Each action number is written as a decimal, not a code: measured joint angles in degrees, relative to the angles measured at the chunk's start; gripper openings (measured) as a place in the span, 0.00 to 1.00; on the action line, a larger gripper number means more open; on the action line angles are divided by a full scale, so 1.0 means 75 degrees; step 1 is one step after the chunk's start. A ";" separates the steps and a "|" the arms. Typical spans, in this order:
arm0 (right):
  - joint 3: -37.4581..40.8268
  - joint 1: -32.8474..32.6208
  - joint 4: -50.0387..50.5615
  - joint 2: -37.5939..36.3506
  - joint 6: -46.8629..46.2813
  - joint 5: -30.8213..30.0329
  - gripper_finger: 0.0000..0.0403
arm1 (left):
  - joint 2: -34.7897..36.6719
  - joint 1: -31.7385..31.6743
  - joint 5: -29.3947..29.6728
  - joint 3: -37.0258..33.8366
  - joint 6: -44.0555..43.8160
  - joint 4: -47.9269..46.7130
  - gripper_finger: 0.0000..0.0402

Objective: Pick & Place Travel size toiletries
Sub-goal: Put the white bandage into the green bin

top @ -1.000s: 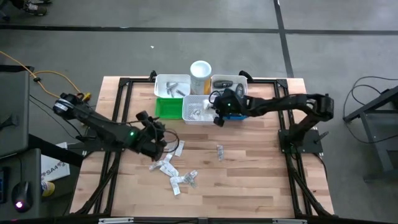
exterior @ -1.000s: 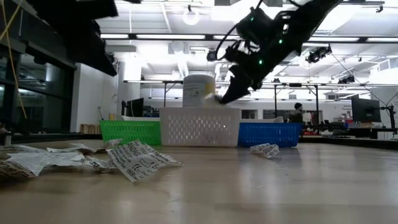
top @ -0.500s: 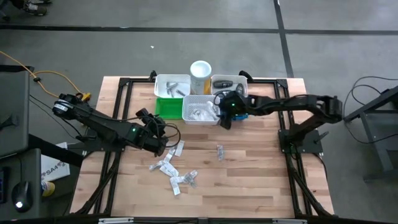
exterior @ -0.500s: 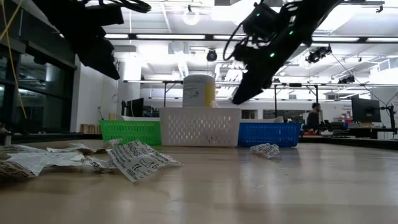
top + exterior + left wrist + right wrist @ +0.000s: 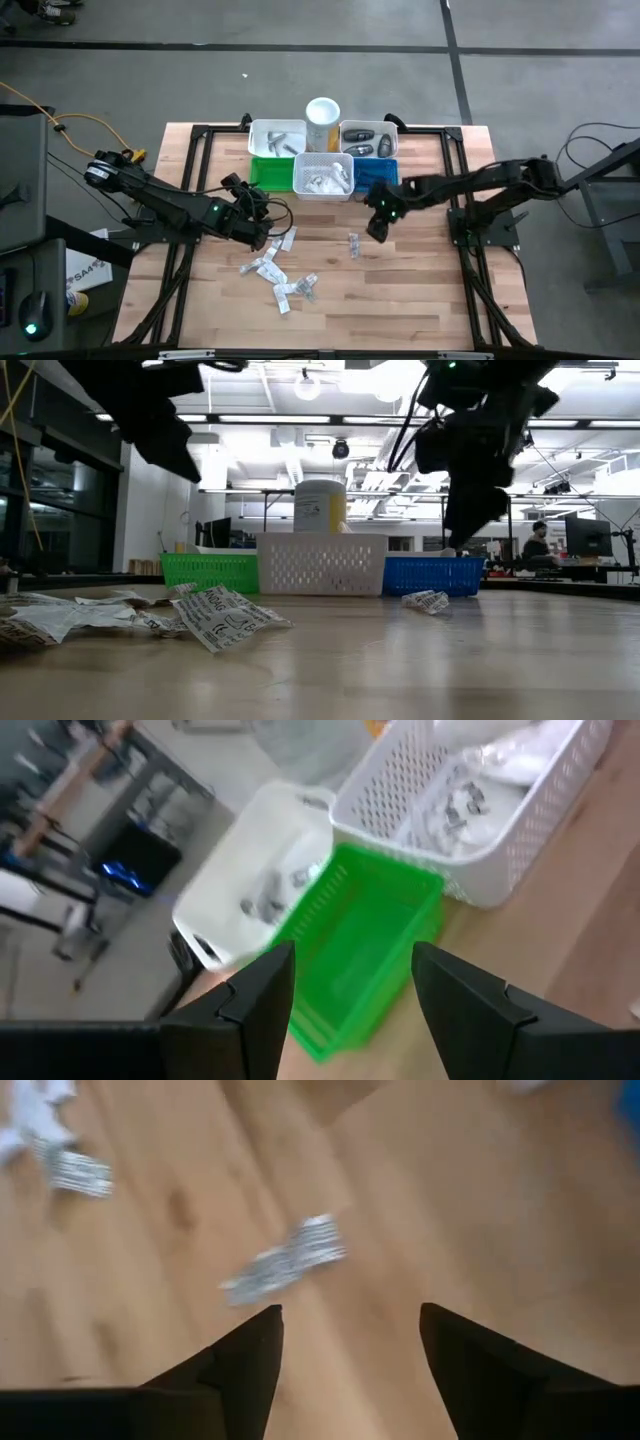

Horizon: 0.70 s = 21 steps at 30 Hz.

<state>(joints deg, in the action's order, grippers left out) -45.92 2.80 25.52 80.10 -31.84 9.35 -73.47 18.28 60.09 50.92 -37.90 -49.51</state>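
Observation:
Several crinkly white packets (image 5: 277, 272) lie spread flat on the wooden table left of centre, and they also show at the low view's left (image 5: 225, 618). One silvery sachet (image 5: 354, 244) lies alone at mid-table (image 5: 285, 1260). My right gripper (image 5: 377, 229) hangs open just right of that sachet, pointing steeply down, with nothing between its fingers (image 5: 350, 1315). My left gripper (image 5: 262, 222) stays open above the table beside the packets, facing the green bin (image 5: 365, 955), and is also empty (image 5: 350, 960).
Along the far edge stand a row of bins: white (image 5: 277, 138), green (image 5: 270, 172), a white basket holding packets (image 5: 324, 176), blue (image 5: 377, 172), and a white one with dark oval pieces (image 5: 369, 134). A tall white cylinder (image 5: 323, 122) stands between them. Bare wood lies at the near right.
My right gripper has left its place over the white basket, swinging toward the table's near edge and somewhat right. It has tipped to point more steeply down and now hangs beside the lone silvery sachet.

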 joint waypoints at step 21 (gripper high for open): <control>0.1578 -0.2153 -0.3521 0.0583 -0.4943 -0.2379 0.56 | 0.0311 -0.1288 -0.3168 -0.2436 0.3280 0.5675 0.50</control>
<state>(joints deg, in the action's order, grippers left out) -34.09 -13.34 -0.88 84.47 -68.91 -8.49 -71.14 8.62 36.33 32.65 -13.30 -6.95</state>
